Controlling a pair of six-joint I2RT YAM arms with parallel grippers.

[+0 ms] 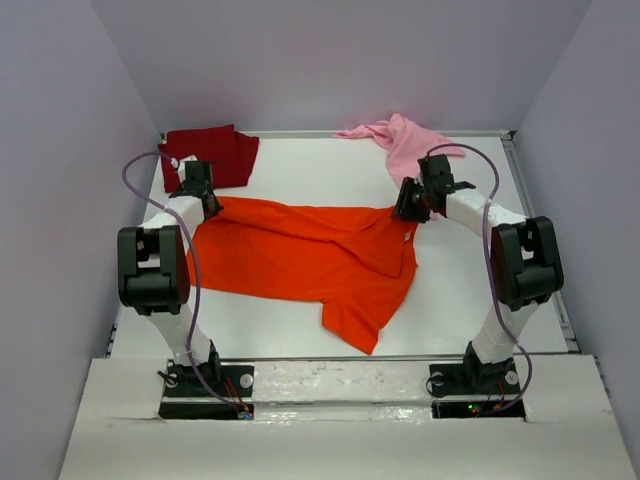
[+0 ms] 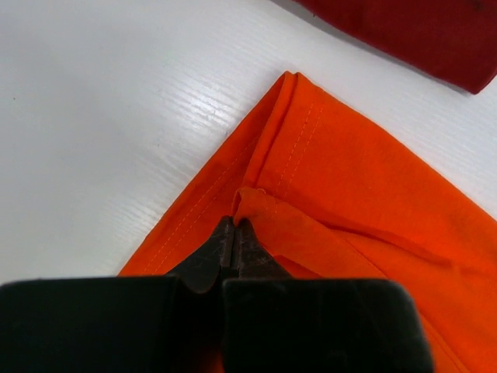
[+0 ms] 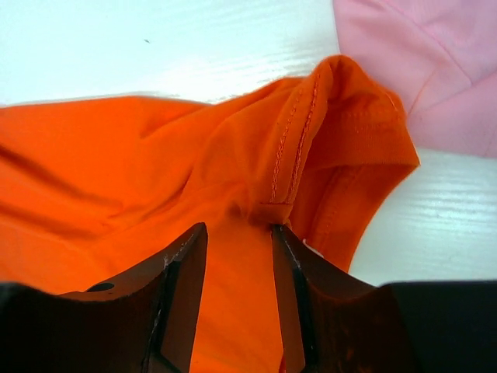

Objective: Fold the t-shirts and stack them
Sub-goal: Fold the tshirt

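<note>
Left gripper is clamped on a hem corner of the orange t-shirt, spread mid-frame; right gripper stands half open astride its stitched edge. Soft, limp cloth, probably best gripped at seams.

High rear overview, two wrist close-ups

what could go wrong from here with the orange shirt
1. The right fingers stand open over the orange t-shirt. With only the left fingers pinching its corner, any pull may drag it askew.
2. The pink t-shirt lies close beside the right-hand corner and might get caught in a regrasp.
</note>
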